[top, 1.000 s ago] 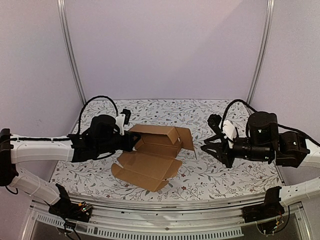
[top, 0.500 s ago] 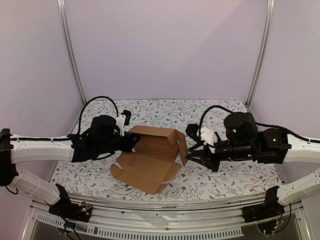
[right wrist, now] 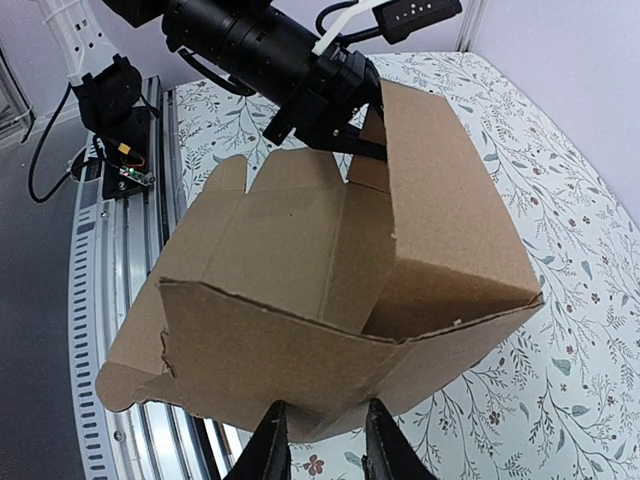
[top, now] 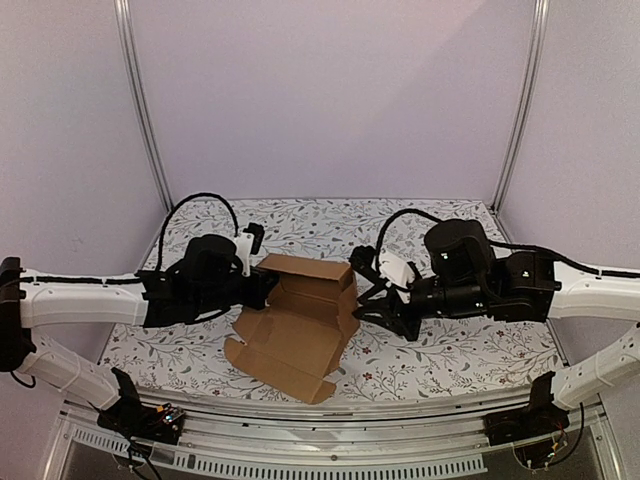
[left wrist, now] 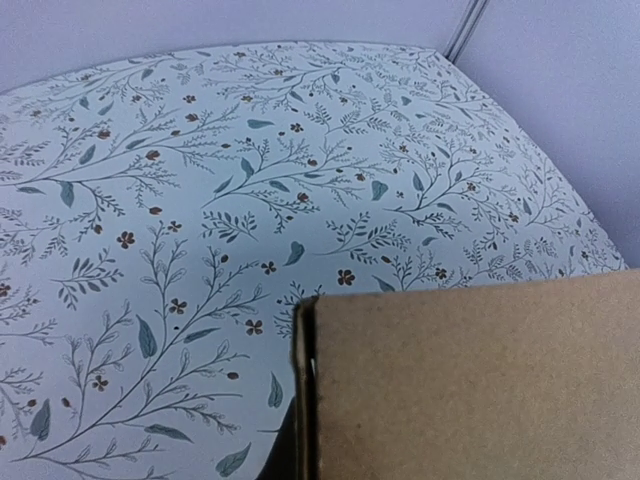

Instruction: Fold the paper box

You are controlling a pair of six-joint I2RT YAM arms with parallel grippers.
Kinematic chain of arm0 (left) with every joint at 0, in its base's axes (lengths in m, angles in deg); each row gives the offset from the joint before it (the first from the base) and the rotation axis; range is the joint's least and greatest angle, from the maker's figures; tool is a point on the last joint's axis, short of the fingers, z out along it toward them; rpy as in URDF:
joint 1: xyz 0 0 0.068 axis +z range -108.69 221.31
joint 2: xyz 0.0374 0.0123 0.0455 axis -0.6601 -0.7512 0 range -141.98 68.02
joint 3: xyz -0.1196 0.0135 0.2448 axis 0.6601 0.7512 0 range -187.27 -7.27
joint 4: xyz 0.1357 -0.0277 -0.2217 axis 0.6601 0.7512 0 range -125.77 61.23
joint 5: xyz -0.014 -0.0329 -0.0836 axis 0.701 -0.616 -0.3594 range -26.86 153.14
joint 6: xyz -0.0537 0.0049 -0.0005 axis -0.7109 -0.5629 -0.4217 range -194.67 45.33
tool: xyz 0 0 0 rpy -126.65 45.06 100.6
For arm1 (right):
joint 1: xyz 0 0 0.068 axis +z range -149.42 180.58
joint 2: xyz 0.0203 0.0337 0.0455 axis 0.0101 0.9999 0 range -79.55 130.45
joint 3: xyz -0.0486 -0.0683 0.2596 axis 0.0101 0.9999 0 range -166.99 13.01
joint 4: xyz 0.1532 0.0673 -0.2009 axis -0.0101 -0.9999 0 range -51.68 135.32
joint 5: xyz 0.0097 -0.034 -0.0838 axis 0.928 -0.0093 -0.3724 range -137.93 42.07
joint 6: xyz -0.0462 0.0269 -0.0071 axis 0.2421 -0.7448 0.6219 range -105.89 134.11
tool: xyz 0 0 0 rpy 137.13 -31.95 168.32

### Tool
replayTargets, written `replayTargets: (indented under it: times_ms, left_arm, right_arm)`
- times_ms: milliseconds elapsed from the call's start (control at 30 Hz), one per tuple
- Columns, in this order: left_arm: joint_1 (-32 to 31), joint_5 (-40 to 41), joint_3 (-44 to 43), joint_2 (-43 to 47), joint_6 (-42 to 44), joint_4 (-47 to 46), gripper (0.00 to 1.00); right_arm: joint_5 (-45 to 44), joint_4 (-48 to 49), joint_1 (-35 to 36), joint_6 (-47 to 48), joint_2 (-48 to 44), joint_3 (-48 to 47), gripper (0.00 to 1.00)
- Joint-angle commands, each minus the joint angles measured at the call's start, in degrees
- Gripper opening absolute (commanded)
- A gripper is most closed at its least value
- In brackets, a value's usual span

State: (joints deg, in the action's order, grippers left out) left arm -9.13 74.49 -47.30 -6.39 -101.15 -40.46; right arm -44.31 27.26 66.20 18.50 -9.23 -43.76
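Note:
The paper box (top: 300, 325) is a brown cardboard sheet, half raised, in the middle of the table. Its near flap lies spread toward the front edge. My left gripper (top: 268, 287) is shut on the box's left back panel, and in the right wrist view the same gripper (right wrist: 330, 125) clamps that panel's top edge. The left wrist view shows only the cardboard (left wrist: 470, 380) over the floral cloth. My right gripper (top: 368, 300) is at the box's right side, its jaws a little apart. Its fingertips (right wrist: 272, 440) press the outside of the raised right wall (right wrist: 300, 360), holding nothing.
The table (top: 450, 350) has a floral cloth. A metal rail (top: 330, 425) runs along its near edge. Two upright posts (top: 140, 110) stand at the back corners before a plain wall. The left arm's base (right wrist: 110, 100) shows in the right wrist view.
My right arm has swung left to the box and pushed its right flap more upright. The box has shifted slightly left. The left gripper has kept its hold.

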Motion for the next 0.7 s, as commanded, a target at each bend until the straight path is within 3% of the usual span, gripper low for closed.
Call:
replayTargets:
  times_ms: [0, 367, 667]
  left_arm:
    - [-2.2, 3.67, -1.16, 1.72, 1.8, 1.59, 0.0]
    - [-5.19, 10.47, -0.86, 2.15, 2.56, 1.85, 0.0]
    - [-7.31, 16.19, -1.37, 2.05, 0.78, 2.98, 0.0]
  right_arm:
    - [0.25, 1.81, 0.33, -0.36, 1.76, -2.4, 0.25]
    - [-0.86, 4.39, 0.35, -4.03, 7.43, -3.55, 0.27]
    - [-6.9, 6.66, 0.38, -9.26, 11.18, -3.96, 0.38]
